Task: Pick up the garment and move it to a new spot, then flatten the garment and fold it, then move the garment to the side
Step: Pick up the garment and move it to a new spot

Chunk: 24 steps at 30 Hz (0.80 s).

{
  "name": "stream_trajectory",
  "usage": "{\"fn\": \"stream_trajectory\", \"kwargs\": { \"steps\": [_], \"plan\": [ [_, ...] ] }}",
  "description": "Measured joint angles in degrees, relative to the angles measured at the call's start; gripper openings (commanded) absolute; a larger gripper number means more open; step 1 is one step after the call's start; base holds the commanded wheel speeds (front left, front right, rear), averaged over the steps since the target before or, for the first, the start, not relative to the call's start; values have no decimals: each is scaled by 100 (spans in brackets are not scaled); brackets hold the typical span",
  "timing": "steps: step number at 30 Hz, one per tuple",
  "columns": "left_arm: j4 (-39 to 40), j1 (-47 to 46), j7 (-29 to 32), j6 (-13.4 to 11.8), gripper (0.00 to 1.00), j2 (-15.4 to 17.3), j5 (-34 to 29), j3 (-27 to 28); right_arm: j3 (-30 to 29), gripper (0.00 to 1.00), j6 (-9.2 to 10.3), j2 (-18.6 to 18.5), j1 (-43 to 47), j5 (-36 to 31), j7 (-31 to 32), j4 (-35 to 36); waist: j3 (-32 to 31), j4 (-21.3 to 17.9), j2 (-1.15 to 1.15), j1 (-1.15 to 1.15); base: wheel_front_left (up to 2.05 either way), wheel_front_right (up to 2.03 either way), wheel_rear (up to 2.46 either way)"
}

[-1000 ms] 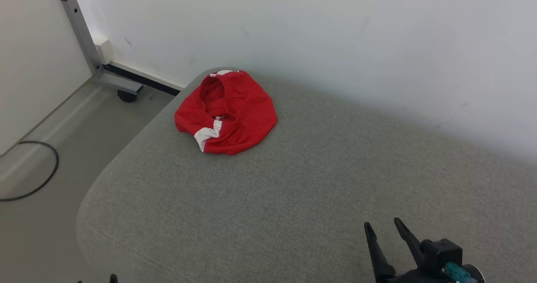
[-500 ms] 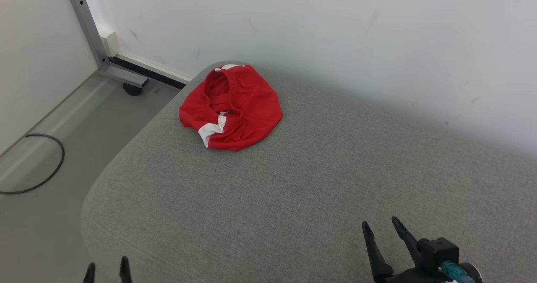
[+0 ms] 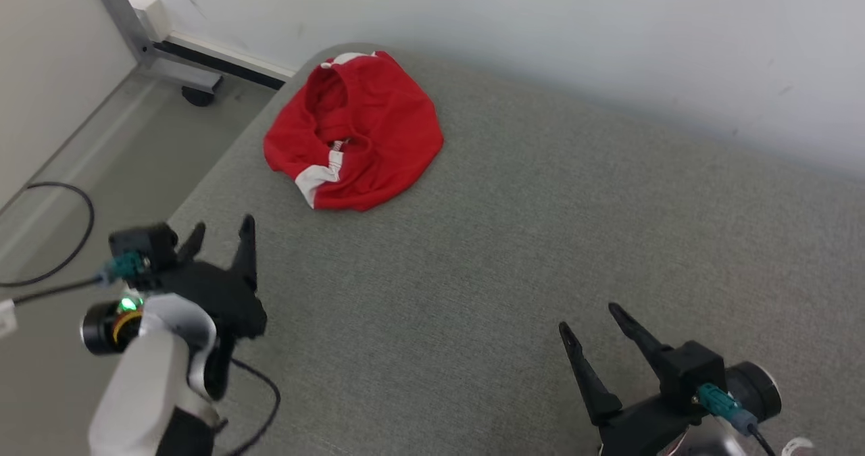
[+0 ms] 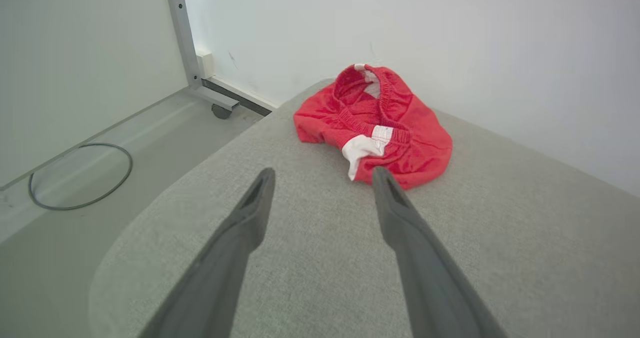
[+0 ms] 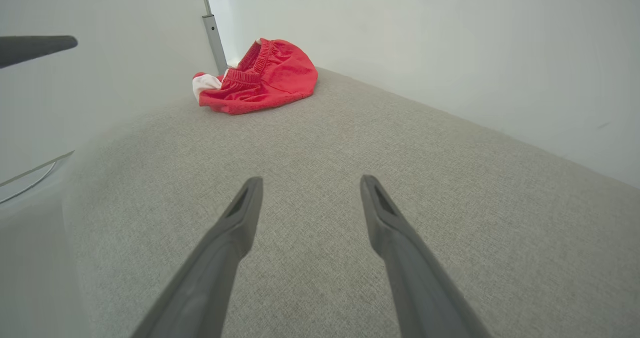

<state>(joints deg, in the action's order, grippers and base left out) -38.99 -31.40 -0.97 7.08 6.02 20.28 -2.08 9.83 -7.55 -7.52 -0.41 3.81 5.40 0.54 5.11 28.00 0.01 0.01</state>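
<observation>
— Where's the garment [image 3: 355, 132]?

— Bunched at the cushion's [image 3: 473, 273] far left corner, near the wall [image 3: 540, 23]. The left gripper [image 3: 224, 225] points at it, jaws spread, nothing held. I'd guess it's lined up for the pick, being nearer.

— And the right gripper [image 3: 589, 317]?

— Spread too, empty, well apart over bare cushion. Probably waiting for the flattening.

— Anything in the way?

— No, only the edge close by. A cable [image 3: 91, 219] and a caster [image 3: 196, 96] sit on the floor [image 3: 34, 375] beyond.
</observation>
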Motion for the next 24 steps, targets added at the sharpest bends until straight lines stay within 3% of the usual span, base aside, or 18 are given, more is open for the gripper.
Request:
{"fn": "stream_trajectory", "kwargs": {
  "steps": [10, 18, 24],
  "plan": [
    [-1604, -1956, 556, -27, 100, 383, 494, 375, 154, 100, 0, -642, -222, 11, 724, 1224, 957, -723, 1, 1, 0, 0, 0],
    [-2408, -2532, 939, -82, 100, 547, 457, 242, -124, 100, 0, -818, 74, -46, 1024, 1970, 1722, -1358, 1, 2, 0, 0, 0],
    [-2836, -2731, 861, -676, 100, 751, 444, 325, -70, 100, 0, -793, 132, -45, 1038, 2108, 2067, -1799, 0, 0, 0, 0, 0]
  ]
}}
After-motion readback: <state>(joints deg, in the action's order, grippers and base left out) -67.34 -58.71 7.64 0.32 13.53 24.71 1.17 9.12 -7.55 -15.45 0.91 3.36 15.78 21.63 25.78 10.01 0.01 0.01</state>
